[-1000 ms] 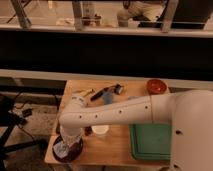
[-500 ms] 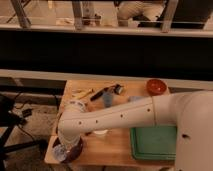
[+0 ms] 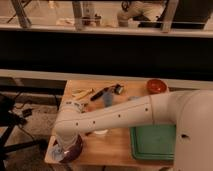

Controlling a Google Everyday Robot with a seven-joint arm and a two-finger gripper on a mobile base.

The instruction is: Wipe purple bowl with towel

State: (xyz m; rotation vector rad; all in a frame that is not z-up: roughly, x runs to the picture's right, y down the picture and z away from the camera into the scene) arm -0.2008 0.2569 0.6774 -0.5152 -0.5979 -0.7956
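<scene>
The purple bowl (image 3: 74, 149) sits at the front left corner of the wooden table (image 3: 112, 145). My white arm reaches across from the right and bends down at the wrist over it. The gripper (image 3: 62, 149) is down in or just above the bowl's left side, mostly hidden by the wrist. A pale blue towel (image 3: 56, 151) shows at the gripper, on the bowl's left rim.
A green tray (image 3: 154, 142) lies at the front right. A red bowl (image 3: 156, 86) stands at the back right. A blue object (image 3: 107, 99), a dark utensil (image 3: 100, 93), yellowish items (image 3: 82, 93) and a small can (image 3: 119, 89) lie at the back. A white object (image 3: 100, 132) sits under the arm.
The wrist and gripper have shifted a little left over the purple bowl, and the pale towel now shows at the bowl's left rim.
</scene>
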